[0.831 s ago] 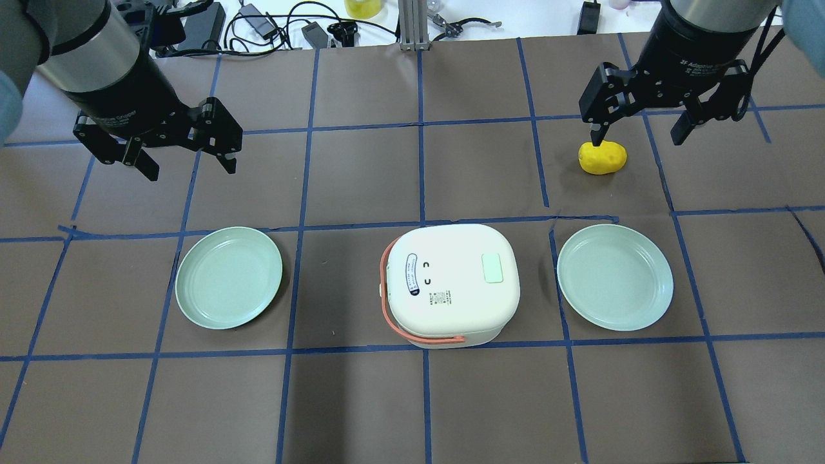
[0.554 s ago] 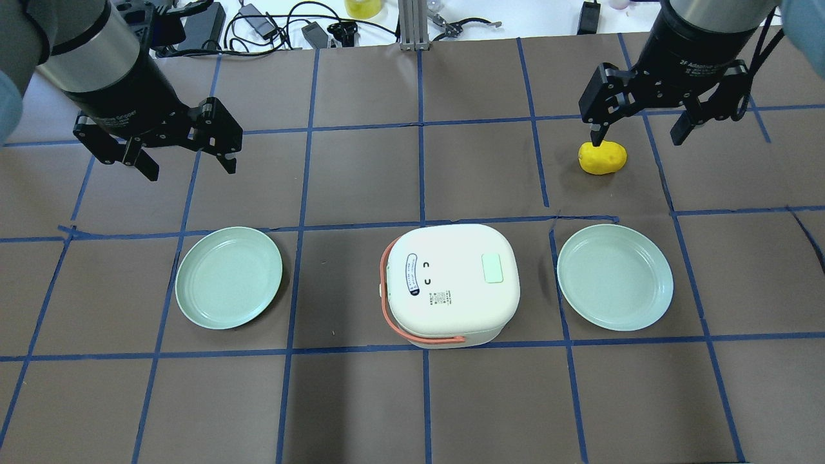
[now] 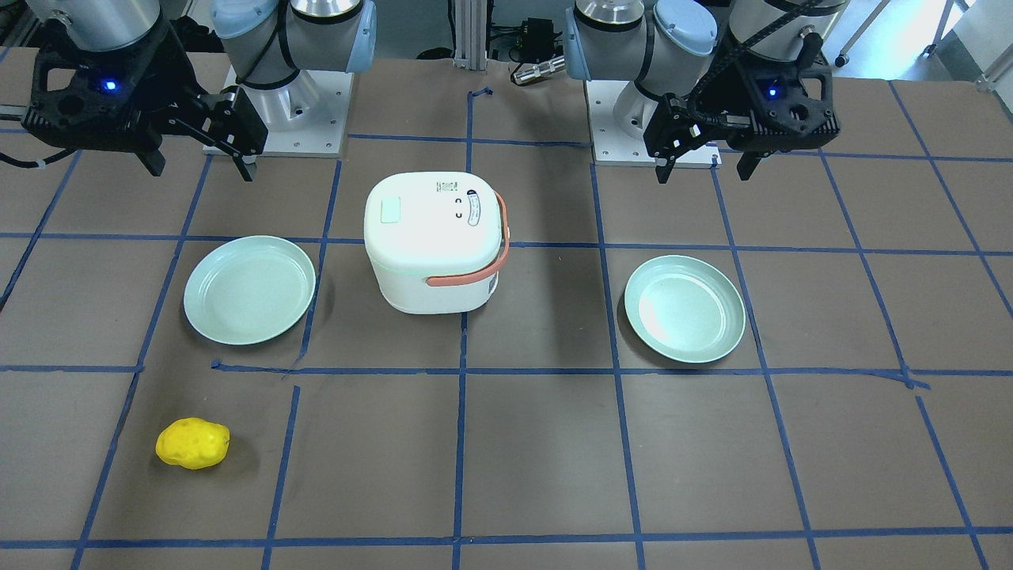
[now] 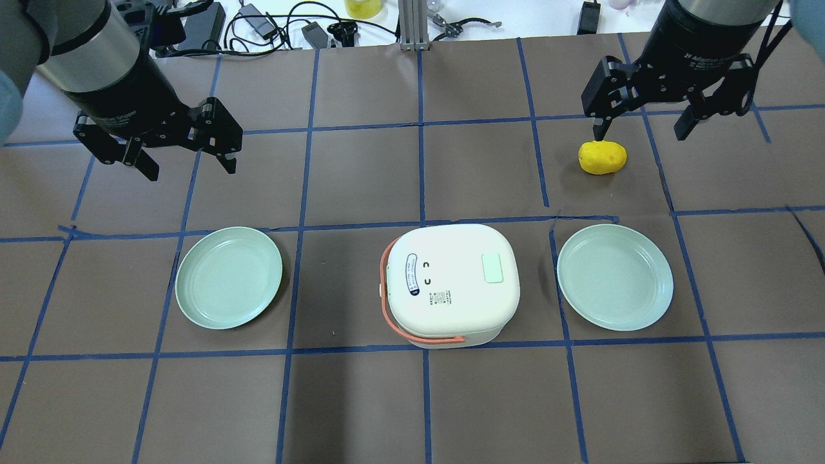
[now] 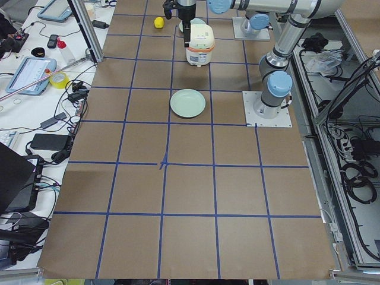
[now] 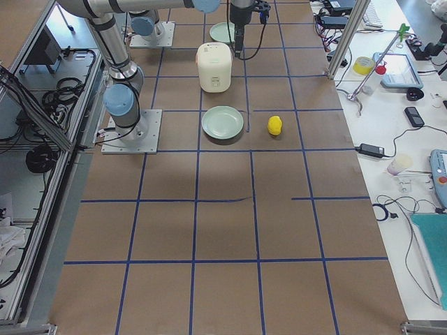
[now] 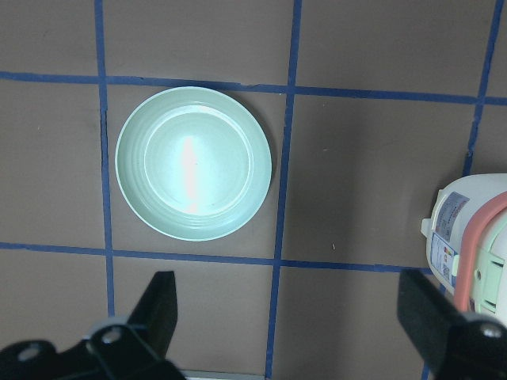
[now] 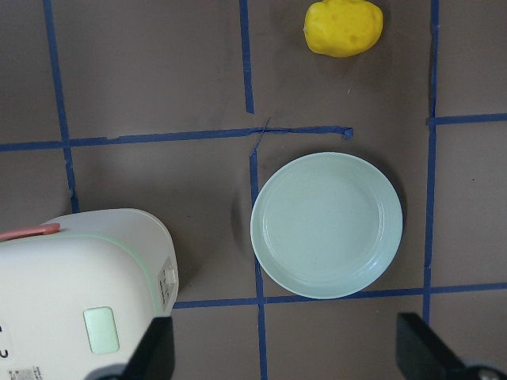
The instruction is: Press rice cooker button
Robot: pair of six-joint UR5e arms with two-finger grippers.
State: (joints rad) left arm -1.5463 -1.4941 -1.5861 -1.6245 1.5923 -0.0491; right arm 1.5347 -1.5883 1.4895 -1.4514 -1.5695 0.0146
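Note:
The white rice cooker (image 4: 451, 303) with an orange handle stands mid-table, lid shut. Its pale green button (image 4: 492, 267) is on the lid's right side; it also shows in the front view (image 3: 391, 210) and the right wrist view (image 8: 101, 330). My left gripper (image 4: 190, 169) is open and empty, hovering back left of the cooker, above and behind the left plate. My right gripper (image 4: 639, 135) is open and empty, hovering back right, by the yellow potato-like object (image 4: 602, 157). Neither gripper touches the cooker.
Two pale green plates flank the cooker, one on the left (image 4: 229, 277) and one on the right (image 4: 615, 277). Blue tape lines grid the brown table. Cables and small gear lie along the far edge (image 4: 271, 26).
My right gripper has risen slightly. The left arm and the cooker have not moved.

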